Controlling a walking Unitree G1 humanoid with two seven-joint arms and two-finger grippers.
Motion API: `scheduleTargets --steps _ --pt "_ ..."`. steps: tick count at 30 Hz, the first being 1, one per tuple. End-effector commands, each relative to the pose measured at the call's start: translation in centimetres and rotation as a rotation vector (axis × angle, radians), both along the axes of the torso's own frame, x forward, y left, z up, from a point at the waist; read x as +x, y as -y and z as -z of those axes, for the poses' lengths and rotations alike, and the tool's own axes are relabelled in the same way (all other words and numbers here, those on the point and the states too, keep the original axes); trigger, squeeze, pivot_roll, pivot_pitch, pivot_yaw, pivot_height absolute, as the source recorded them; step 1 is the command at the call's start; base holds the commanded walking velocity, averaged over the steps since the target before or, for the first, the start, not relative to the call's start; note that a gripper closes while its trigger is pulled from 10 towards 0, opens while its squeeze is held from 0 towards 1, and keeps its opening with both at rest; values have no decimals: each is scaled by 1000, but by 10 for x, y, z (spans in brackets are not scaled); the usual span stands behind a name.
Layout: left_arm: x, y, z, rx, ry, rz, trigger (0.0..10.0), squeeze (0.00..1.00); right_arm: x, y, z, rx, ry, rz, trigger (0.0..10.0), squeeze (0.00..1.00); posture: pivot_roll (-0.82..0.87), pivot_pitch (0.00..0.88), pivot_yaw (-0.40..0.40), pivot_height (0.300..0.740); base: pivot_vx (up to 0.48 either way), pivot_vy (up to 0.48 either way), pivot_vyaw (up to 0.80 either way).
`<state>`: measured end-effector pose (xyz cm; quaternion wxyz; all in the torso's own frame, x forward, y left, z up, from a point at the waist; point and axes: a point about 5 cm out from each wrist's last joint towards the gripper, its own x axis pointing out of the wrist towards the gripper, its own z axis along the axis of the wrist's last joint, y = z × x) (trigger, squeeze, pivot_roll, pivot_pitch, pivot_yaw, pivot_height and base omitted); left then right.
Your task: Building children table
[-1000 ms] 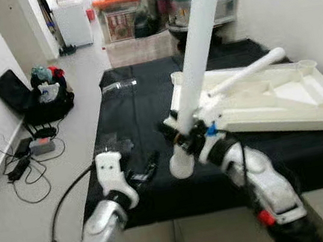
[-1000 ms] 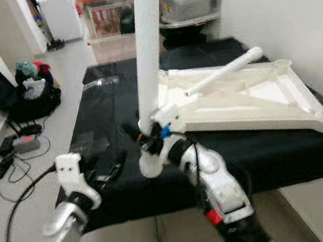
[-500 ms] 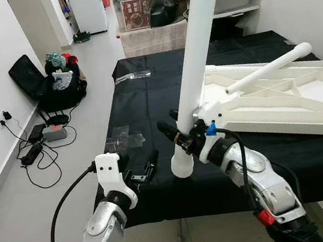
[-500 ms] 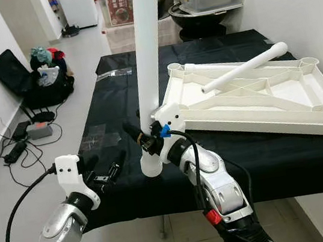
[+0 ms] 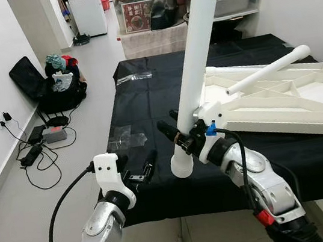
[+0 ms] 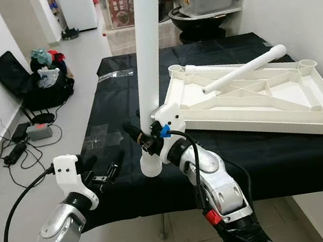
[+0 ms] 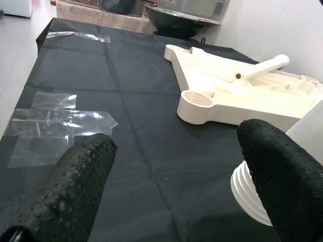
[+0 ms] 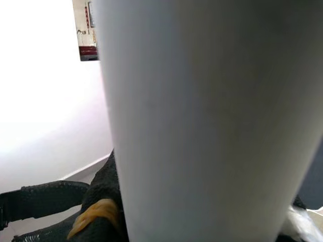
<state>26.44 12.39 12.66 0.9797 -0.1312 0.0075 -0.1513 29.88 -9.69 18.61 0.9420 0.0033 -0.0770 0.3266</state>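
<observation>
- The right pincer [image 5: 180,141] is closed around the lower part of a long white plastic table leg [image 5: 199,54], held nearly upright and leaning slightly, its top running out past the frame.
- The leg's ribbed, threaded bottom end [image 5: 181,165] hangs just over the near edge of the black-covered surface [image 5: 147,108]; whether it touches the cloth cannot be told.
- In the right wrist view the white leg [image 8: 212,121] sits close against the camera, with a black fingertip [image 8: 45,194] beside it.
- The left pincer [image 5: 137,172] hovers over the near-left part of the surface, its two black fingers [image 7: 81,176] spread wide apart and holding nothing.
- The white plastic children's tabletop [image 6: 256,101] lies upside down on the right part of the surface, its ribbed underside facing up.
- A round threaded socket [image 7: 198,98] sits at the tabletop's near corner.
- A second white leg [image 6: 245,67] rests slantwise across the tabletop.
- Clear plastic wrappers [image 7: 55,121] lie flat on the cloth ahead of the left pincer; another [image 5: 133,77] lies at the far-left part of the surface.
- A black bag with clothes [image 5: 52,82] stands on the floor against the left wall, with cables and a power strip [image 5: 42,139] nearby.
</observation>
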Motion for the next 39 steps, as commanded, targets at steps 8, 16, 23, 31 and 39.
scheduleTargets --steps 8,16,23,31,39 --pt "2 -1 2 -4 -15 -1 10000 0 3 0 -6 5 26 3 10000 0 -118 0 4 740 0 0 0" --pt "2 -1 2 -8 -15 -4 10000 0 3 1 -7 4 27 4 10000 0 -119 0 2 740 0 0 0" --pt "2 -1 2 -10 -16 -2 10000 0 4 1 -8 3 31 4 10000 0 -119 0 3 740 0 0 0" --pt "3 -2 0 -9 -13 -3 10000 0 4 1 -11 5 37 4 10000 0 -100 0 2 740 0 0 0" --pt "7 -8 -8 39 34 -34 10000 0 8 4 -19 19 64 26 10000 0 -48 0 -10 740 0 0 0"
